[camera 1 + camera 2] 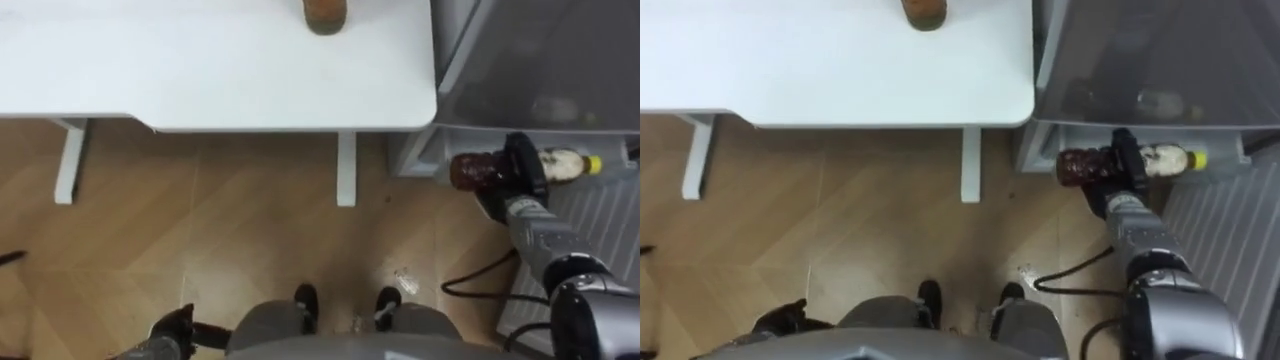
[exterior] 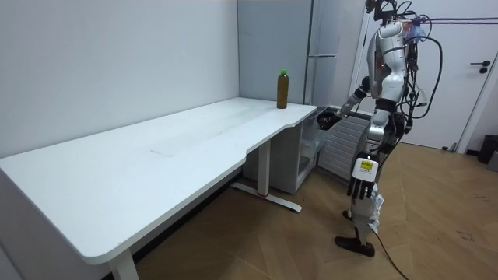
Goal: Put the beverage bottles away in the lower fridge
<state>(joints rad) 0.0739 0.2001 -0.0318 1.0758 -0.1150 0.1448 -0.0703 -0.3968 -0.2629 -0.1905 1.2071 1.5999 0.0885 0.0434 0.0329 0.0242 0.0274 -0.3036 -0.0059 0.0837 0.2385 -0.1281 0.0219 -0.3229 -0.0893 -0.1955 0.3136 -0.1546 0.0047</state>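
White table [image 1: 200, 70] left of the right hand [image 1: 522, 165], grey fridge [image 1: 540, 60] just beyond it, hand wrapped round a sideways bottle [image 1: 478, 172] at the fridge front, second bottle [image 1: 325, 12] straight ahead on the table, left hand [image 1: 165, 335] low, state can't tell.

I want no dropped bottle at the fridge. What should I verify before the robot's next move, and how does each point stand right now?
1. Grip: ok. The right hand is curled round the bottle, which lies sideways.
2. Cap: ok. The bottle's yellow cap is on.
3. Lower fridge open: ok, as far as the room view shows.
4. Free space inside for the bottle: cannot tell.
5. Left hand free: ok. It hangs empty at the robot's side.
6. All drinks collected: not ok. A second bottle stands on the white table.
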